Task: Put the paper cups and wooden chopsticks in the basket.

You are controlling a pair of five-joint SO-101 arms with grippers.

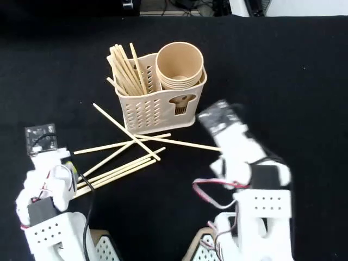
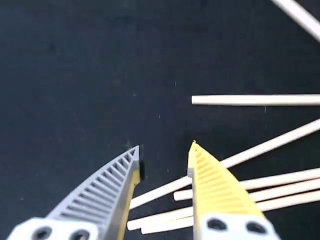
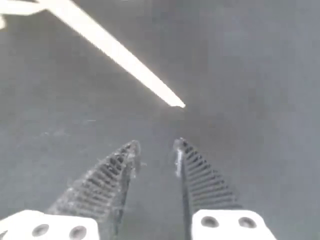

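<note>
A beige slotted basket [image 1: 157, 109] stands on the black cloth with a stack of paper cups [image 1: 179, 65] in one half and several wooden chopsticks [image 1: 126, 70] upright in the other. More loose chopsticks [image 1: 122, 157] lie scattered in front of it. My left gripper [image 2: 165, 149] hovers open over the near ends of these sticks [image 2: 250, 187]; the left arm [image 1: 46, 185] sits at the lower left. My right gripper [image 3: 155, 145] is open just short of one chopstick's tip [image 3: 172, 102]; the right arm [image 1: 244, 168] sits right of the basket.
The black cloth [image 1: 283, 81] covers the table. Cables run along both arm bases at the front edge. Open room lies left of and behind the basket.
</note>
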